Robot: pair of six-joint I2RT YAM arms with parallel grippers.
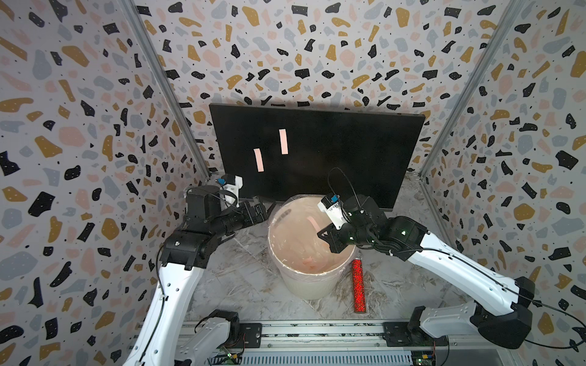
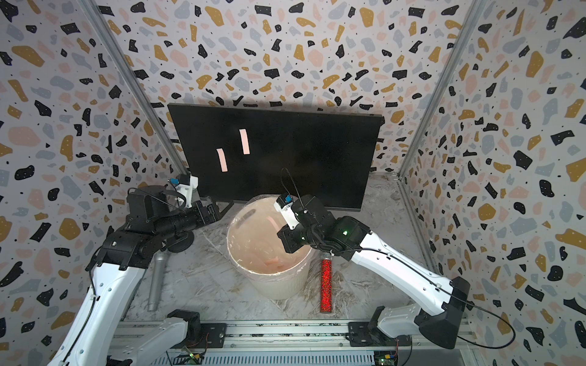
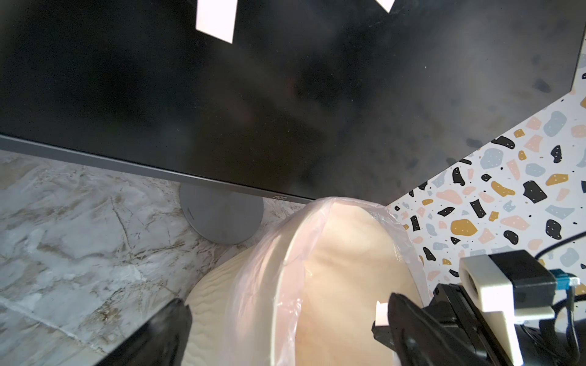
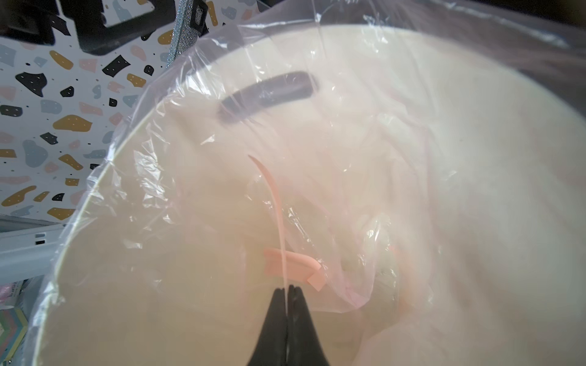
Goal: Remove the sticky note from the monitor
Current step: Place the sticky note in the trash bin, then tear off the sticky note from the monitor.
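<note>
Above the plastic-lined round white bin (image 1: 305, 286), the right gripper (image 4: 288, 290) pinches a thin pink sticky note (image 4: 275, 202); the left gripper (image 1: 260, 209) gapes wide, empty, beside the flat black monitor (image 1: 336, 152).

The large flat black monitor (image 1: 333, 149) is showing a matt, smooth face — the thin clear plastic liner (image 4: 158, 171) is glinting, crinkled, over the cream plastic bin (image 1: 304, 285)

Two pink sticky notes (image 2: 244, 141) stick on the black monitor (image 2: 317, 152) — both on its left half. The right tool (image 2: 281, 232) hangs over the white bin (image 2: 279, 286), pinching a pink strip (image 2: 272, 220). A red tube (image 2: 326, 285) lies flat just beside the bin on the worktop (image 2: 222, 279).
</note>
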